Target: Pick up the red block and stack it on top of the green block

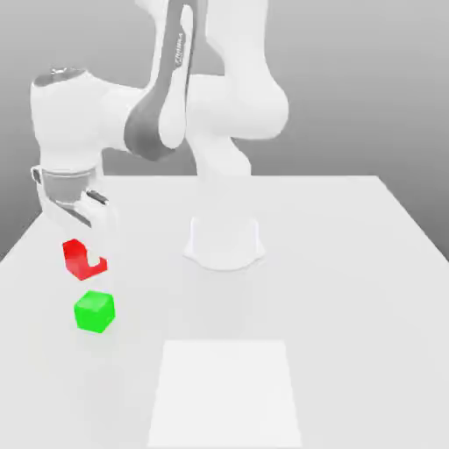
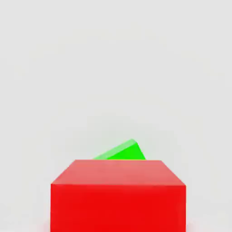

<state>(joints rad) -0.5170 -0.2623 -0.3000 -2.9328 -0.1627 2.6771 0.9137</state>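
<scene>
Red block (image 1: 83,260) hangs clamped in the jaws of the gripper (image 1: 86,244), lifted off the white surface (image 1: 351,289) at the exterior view's left. Just nearer the camera, the green block (image 1: 94,312) rests on the surface, apart from it. From the hand view, green (image 2: 123,151) peeks past the red block's (image 2: 118,195) far edge.

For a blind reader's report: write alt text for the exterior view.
A white robot arm's claw holds the red block in the air just above the green block, which sits on the white table at the exterior view's left.
</scene>
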